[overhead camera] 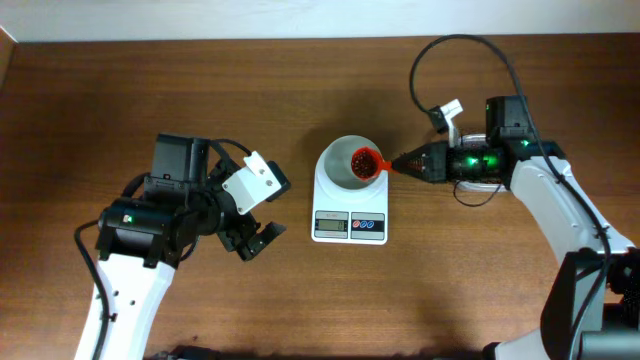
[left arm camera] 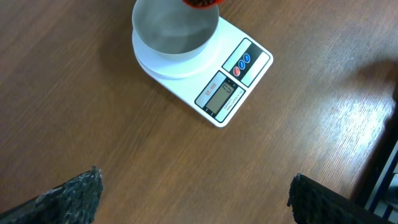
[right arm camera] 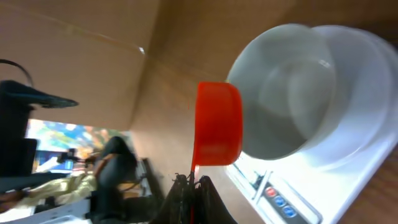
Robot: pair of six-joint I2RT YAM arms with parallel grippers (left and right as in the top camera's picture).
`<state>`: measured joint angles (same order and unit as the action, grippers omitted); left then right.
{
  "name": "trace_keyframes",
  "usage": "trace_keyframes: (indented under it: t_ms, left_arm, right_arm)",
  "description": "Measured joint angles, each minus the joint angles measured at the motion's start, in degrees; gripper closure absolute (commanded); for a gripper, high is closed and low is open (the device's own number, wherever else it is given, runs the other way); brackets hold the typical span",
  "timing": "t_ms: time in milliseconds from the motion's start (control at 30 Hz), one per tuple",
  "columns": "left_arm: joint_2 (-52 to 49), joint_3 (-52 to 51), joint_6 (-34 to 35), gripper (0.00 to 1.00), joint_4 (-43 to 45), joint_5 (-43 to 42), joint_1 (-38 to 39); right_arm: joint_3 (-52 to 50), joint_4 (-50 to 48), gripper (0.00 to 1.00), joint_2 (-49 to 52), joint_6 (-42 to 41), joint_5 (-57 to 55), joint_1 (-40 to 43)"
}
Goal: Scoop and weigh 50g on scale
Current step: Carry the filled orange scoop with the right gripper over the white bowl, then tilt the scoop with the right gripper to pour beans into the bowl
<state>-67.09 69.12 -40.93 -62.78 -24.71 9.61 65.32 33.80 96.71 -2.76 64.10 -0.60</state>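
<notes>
The white scale [overhead camera: 350, 212] stands mid-table with a round white bowl [overhead camera: 340, 165] on top. The bowl looks empty in the left wrist view [left arm camera: 174, 31]. A red scoop [overhead camera: 367, 161] holding dark beans hovers over the bowl's right part. My right gripper [overhead camera: 395, 165] is shut on its handle. The right wrist view shows the scoop [right arm camera: 217, 124] beside the bowl [right arm camera: 292, 87], with the gripper [right arm camera: 194, 183] pinching the thin handle. My left gripper [overhead camera: 262, 238] stands open and empty left of the scale [left arm camera: 230, 87], its fingertips [left arm camera: 81, 193] wide apart over bare wood.
A black cable [overhead camera: 450, 45] loops over the table behind the right arm. The table's back edge [overhead camera: 300, 40] runs along the top. The left arm's body [overhead camera: 150, 220] fills the front left.
</notes>
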Motion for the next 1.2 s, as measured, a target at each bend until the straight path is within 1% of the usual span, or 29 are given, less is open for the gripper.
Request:
trace_keyframes:
  t_ms: [200,367,533,700,800,1067,1200]
  left_arm:
    - [0.0,0.0,0.0,0.01,0.0,0.0,0.0]
    - [0.0,0.0,0.0,0.01,0.0,0.0,0.0]
    - [0.0,0.0,0.0,0.01,0.0,0.0,0.0]
    - [0.0,0.0,0.0,0.01,0.0,0.0,0.0]
    - [0.0,0.0,0.0,0.01,0.0,0.0,0.0]
    - [0.0,0.0,0.0,0.01,0.0,0.0,0.0]
    - [0.0,0.0,0.0,0.01,0.0,0.0,0.0]
  right_arm:
    - [0.0,-4.3,0.96,0.0,0.0,-7.2,-2.4]
    - [-0.1,-9.9,0.96,0.0,0.7,-10.4,-5.1]
    - [-0.1,-10.5,0.96,0.0,4.6,-10.9,-5.9]
    - [-0.2,-10.5,0.96,0.0,6.2,-13.3,-5.9]
    - [-0.2,-10.5,0.96,0.0,9.7,-13.7,-5.9]
    - [-0.2,-10.0,0.96,0.0,23.5,-13.7,-5.9]
    - [-0.2,-10.0,0.96,0.0,27.5,-13.7,-5.9]
